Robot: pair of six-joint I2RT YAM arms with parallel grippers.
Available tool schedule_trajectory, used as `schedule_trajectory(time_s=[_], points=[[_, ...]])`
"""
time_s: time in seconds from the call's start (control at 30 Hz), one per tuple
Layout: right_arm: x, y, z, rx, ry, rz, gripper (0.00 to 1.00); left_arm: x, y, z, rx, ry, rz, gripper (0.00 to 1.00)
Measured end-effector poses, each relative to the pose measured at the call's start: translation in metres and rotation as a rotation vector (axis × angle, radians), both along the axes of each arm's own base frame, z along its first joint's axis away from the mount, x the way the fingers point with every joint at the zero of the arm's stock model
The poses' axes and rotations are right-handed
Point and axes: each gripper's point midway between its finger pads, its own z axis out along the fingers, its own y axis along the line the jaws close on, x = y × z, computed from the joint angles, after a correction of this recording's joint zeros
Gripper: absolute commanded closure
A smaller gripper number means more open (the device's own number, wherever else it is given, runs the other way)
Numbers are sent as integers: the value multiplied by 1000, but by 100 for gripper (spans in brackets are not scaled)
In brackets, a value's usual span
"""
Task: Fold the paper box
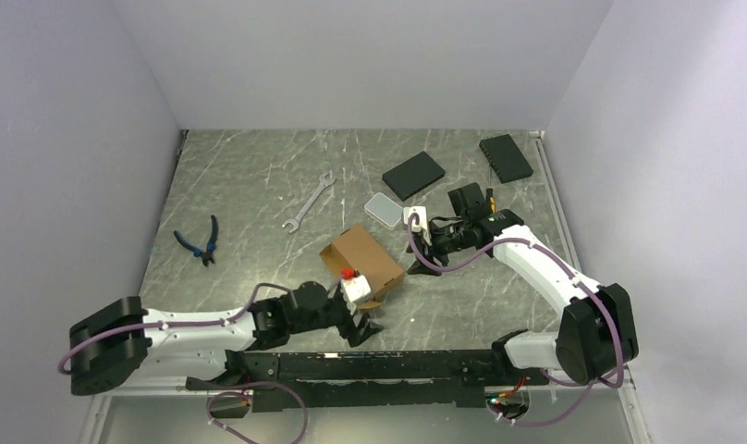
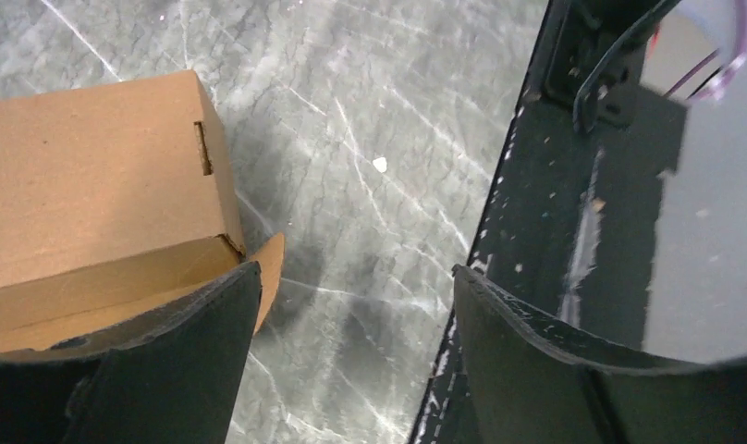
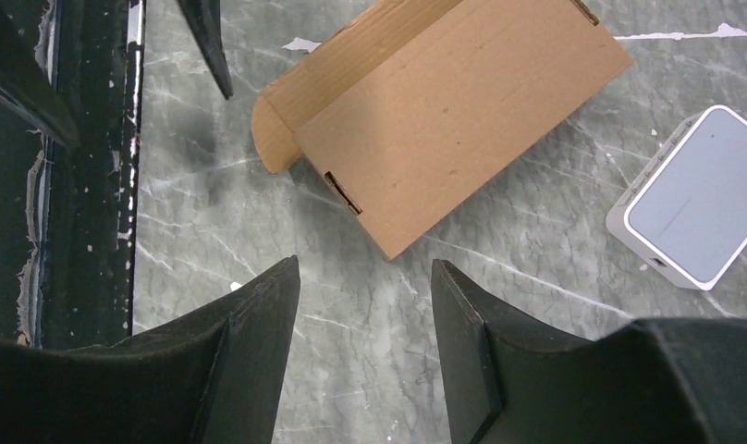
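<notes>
No text, label, brand, number or sign can be read in any view. The paper box [image 3: 462, 102] shows only plain brown cardboard faces. The white case [image 3: 703, 199] beside it on the bench carries a faint mark too small to make out.

A fixed camera high behind me looks forward and down over the whole table [image 1: 250, 176]. My left and right wrist cameras sit close to the tabletop, each looking past its own dark fingers [image 2: 166, 370]. All three views share the paper box [image 1: 365, 257], seen large from both wrists.
</notes>
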Motion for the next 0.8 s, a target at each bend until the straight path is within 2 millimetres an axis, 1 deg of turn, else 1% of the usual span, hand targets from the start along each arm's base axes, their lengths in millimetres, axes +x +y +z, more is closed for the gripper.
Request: schedule_trajectory(time_s=[0.03, 0.1, 0.23, 0.37, 0.5, 0.57, 0.7, 0.8], points=[[0, 0, 0, 0, 1, 0, 43, -5, -3, -4, 17, -30, -21, 24], [0, 0, 0, -1, 2, 0, 43, -8, -5, -16, 63, -99, -35, 28], [0, 0, -1, -1, 4, 0, 43, 1, 2, -34, 144, -186, -8, 32], [0, 0, -5, -8, 20, 0, 43, 11, 4, -38, 179, -250, 16, 36], [-1, 0, -9, -14, 35, 0, 44, 17, 6, -44, 209, -281, 28, 49], [-1, 0, -9, -15, 38, 0, 45, 18, 6, -47, 223, -288, 32, 53], [-1, 0, -11, -18, 45, -1, 45, 20, 8, -55, 255, -300, 30, 56], [-1, 0, -13, -22, 56, -2, 45, 22, 7, -57, 259, -303, 31, 57]])
